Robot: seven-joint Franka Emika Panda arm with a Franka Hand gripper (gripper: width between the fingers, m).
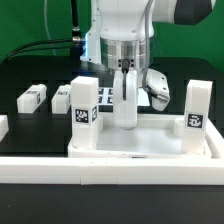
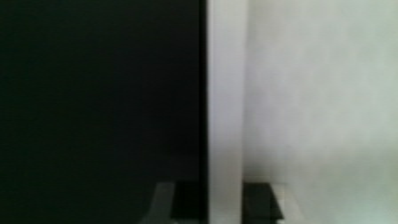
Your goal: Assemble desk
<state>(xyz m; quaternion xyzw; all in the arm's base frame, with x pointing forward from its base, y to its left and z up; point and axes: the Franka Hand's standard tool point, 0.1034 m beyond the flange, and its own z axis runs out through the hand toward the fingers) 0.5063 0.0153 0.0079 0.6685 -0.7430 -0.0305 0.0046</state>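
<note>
The desk top (image 1: 140,148), a white tray with a raised rim, lies near the front of the black table. A white leg (image 1: 83,108) stands upright at its left end and another leg (image 1: 195,108) at its right end, each with a tag. My gripper (image 1: 125,120) comes straight down onto the middle of the top's far rim and is shut on that thin wall. In the wrist view the rim (image 2: 222,100) runs as a narrow white strip between my fingers (image 2: 183,203), with the top's white floor on one side and the dark table on the other.
Two loose white legs (image 1: 35,97) (image 1: 62,97) lie on the table at the exterior view's left. The marker board (image 1: 152,97) lies behind the gripper. A long low white wall (image 1: 110,180) runs along the front edge.
</note>
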